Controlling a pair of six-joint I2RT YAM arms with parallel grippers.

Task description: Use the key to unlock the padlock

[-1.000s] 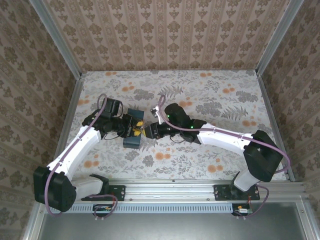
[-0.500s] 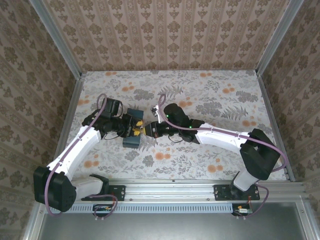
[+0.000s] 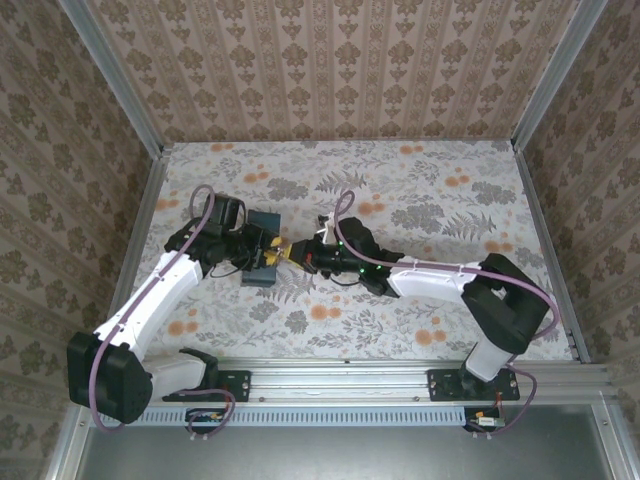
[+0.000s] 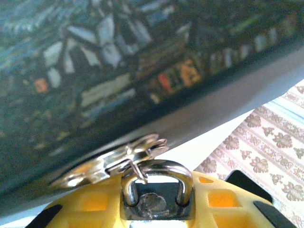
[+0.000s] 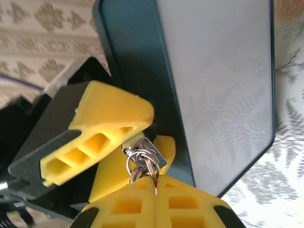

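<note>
Your padlock (image 4: 156, 200) hangs at the front of the dark blue box (image 4: 118, 71), its shackle (image 4: 159, 167) still threaded through the box's metal hasp (image 4: 102, 167), so by the look of it nothing is unlocked yet. The left gripper (image 3: 265, 253) has its jaws clamped on the little grey lock body from both sides. That grip makes sense: a lock dangling from a hasp would swing away from a key, so you need it held steady with the keyhole end turned toward the other arm.

The right gripper (image 5: 156, 183) comes in from the opposite side, tip to tip with the left one. Its jaws are pressed together and pinch the key ring (image 5: 139, 163) right at the lock. You can't make out the key blade itself, so you can't tell whether it is seated in the keyhole or merely beside it. Check that before you turn.

The box hangs above the patterned worktop (image 3: 430, 200), between the two arms and nearer the left. Its lid is down and fastened by the lock, so whatever is inside stays hidden from you. The box is light enough in appearance that a hard twist could swing it; that is a guess.
</note>
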